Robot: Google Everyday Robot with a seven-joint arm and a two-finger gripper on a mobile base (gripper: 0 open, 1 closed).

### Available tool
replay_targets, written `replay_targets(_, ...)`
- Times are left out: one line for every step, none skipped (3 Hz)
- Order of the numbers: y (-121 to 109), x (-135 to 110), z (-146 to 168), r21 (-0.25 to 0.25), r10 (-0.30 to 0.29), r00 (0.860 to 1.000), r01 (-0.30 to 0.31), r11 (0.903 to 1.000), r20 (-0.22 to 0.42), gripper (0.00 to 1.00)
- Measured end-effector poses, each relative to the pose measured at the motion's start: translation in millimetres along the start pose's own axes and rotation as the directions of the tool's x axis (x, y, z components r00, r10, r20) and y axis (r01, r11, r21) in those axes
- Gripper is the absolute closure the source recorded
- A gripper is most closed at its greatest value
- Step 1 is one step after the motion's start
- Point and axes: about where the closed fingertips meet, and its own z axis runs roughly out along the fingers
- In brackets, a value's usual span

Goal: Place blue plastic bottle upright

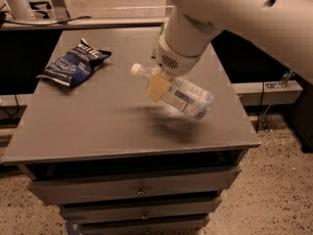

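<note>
While end effector (157,86) hovers over table (98,131), blue plastic bottle (188,98) clamped inside, tilted.

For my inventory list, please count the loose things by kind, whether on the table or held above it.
Bottles: 1, the blue plastic bottle, tilted, held above the table by the pincer.
Chip bags: 2, the dark blue chip bag and a green one mostly hidden behind the arm, lying on the table.
Total: 3.

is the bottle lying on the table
No, the pincer, over the table's middle, holds the bottle tilted in the air.
</note>
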Motion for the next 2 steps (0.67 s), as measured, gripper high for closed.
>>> replay_targets(-13, -13, -33, -0.005, 0.012, 0.984, -0.012, 0.9999, 0.178, 1.0)
replay_targets(-33, -12, -55, -0.012, 0.032, 0.923, -0.029, 0.9995, 0.384, 1.0)
